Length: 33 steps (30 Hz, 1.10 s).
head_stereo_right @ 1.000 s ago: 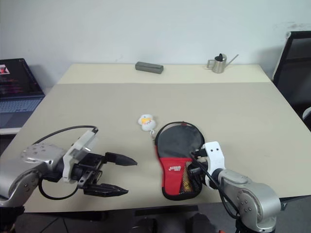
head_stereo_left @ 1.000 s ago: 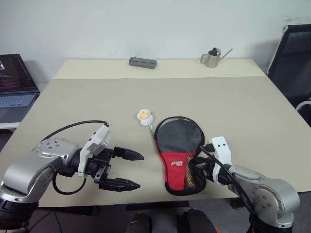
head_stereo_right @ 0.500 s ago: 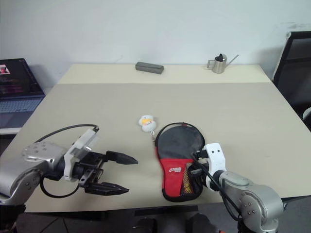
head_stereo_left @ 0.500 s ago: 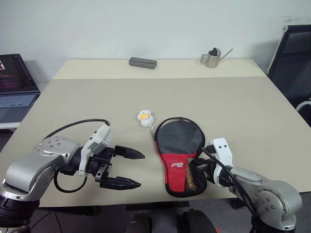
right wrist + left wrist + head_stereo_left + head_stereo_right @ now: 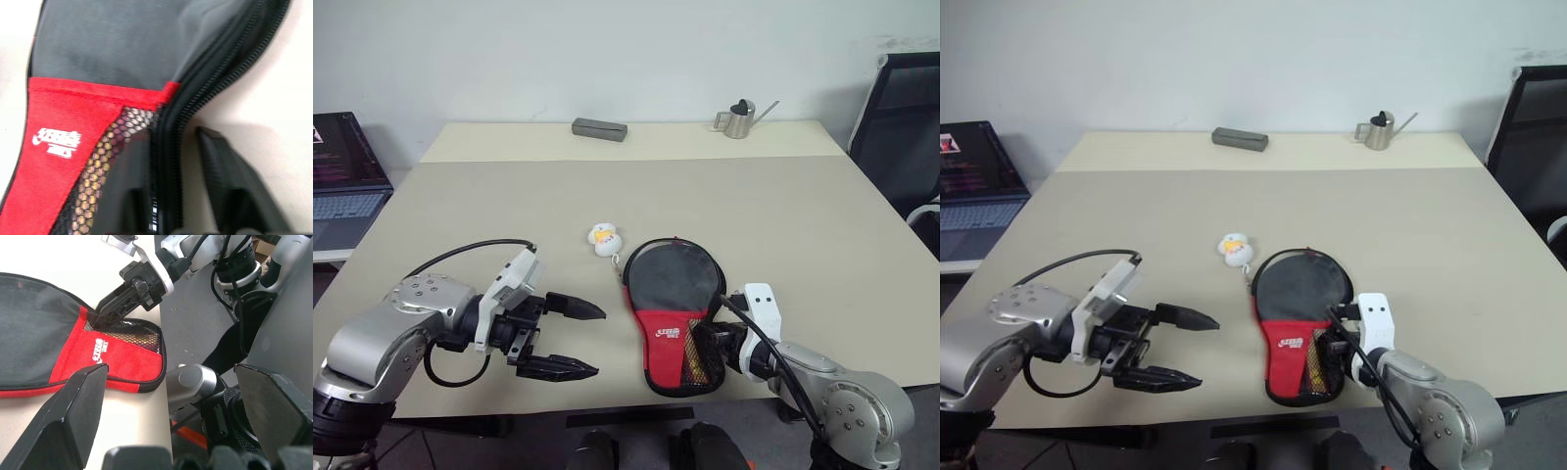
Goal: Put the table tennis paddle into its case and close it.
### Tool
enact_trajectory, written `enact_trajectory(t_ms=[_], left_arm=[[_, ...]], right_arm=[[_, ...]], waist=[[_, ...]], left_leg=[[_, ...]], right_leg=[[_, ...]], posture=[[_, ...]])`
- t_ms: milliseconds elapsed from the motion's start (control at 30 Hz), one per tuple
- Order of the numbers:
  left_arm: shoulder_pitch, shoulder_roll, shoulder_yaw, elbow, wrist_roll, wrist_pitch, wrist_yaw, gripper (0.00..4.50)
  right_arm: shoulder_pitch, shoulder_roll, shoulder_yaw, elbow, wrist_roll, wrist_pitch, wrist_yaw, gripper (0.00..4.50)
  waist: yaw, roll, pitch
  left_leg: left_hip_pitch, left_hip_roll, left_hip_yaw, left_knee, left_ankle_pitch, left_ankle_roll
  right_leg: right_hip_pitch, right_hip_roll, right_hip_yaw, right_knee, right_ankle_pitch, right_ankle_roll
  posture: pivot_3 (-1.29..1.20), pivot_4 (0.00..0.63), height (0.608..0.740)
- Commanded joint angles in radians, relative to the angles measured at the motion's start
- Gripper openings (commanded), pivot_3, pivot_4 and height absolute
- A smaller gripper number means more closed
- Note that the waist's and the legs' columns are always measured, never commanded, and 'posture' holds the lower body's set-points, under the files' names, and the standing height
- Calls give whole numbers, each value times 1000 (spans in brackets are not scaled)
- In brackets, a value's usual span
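Observation:
The case [image 5: 674, 311] lies flat near the table's front edge, black above and red below, with a white logo and a mesh pocket [image 5: 105, 171]. The paddle is hidden, apart from a tan shape showing through the mesh. My right gripper [image 5: 705, 343] is at the case's right edge by the pocket. Its fingers are open, one finger [image 5: 222, 186] on the table and the other over the mesh, with the zipper [image 5: 210, 78] running between them. My left gripper [image 5: 597, 341] hovers open to the left of the case, pointing at it and apart from it.
A small white-yellow toy [image 5: 604, 237] lies just behind the case's top left. A grey bar [image 5: 600, 127] and a metal watering can [image 5: 739, 117] stand at the far edge. A laptop [image 5: 342, 176] sits off the table's left and a black chair [image 5: 901, 108] stands at the right.
My right gripper's fingers have parted at the case's zipper edge, where they were shut before. The left gripper and the case have stayed put.

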Motion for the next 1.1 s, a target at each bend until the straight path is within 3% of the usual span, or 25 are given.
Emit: enact_trajectory(t_ms=[33,333,433,567,800,967,1100], left_arm=[[-16,-4,2,-3,2,-19,5,4500],[-14,-18,1,0,9,-30,14,4500],[-14,-28,7,5,1,-27,29,4500],[17,-38,7,4,7,-31,44,4500],[28,-50,25,20,14,-42,80,4500],[32,-42,30,29,15,-51,83,4500],[30,-37,41,42,20,-54,89,4500]], right_arm=[[24,11,-19,-28,14,33,-31,2654],[-73,5,-115,-87,-21,33,-45,2654],[-160,-24,-143,-106,-28,32,-15,3182],[-207,-63,-174,-66,-17,-32,64,4483],[-149,-218,-143,-38,-1,-14,182,4483],[-81,-238,-103,-34,107,33,269,4483],[-154,-229,-146,-30,118,12,300,4483]], waist=[[0,0,0],[0,1,0],[0,3,2],[0,3,2],[1,3,2],[-1,3,2],[-1,3,2]], left_leg=[[1,0,0,0,0,0],[2,1,1,0,0,0],[2,2,1,0,0,0],[2,2,0,-1,0,0],[2,2,1,-2,0,0],[3,3,1,-2,0,0],[3,3,1,-2,0,0]], right_leg=[[0,1,0,0,0,0],[1,2,1,0,-1,-1],[1,2,1,0,-1,-1],[1,3,0,0,-1,-2],[1,3,0,0,-1,-2],[1,5,0,0,-2,-3],[1,6,1,1,-2,-3]], posture=[[0,150,740],[0,150,740],[0,150,740],[0,150,740],[0,150,740],[0,150,740],[0,150,740]])
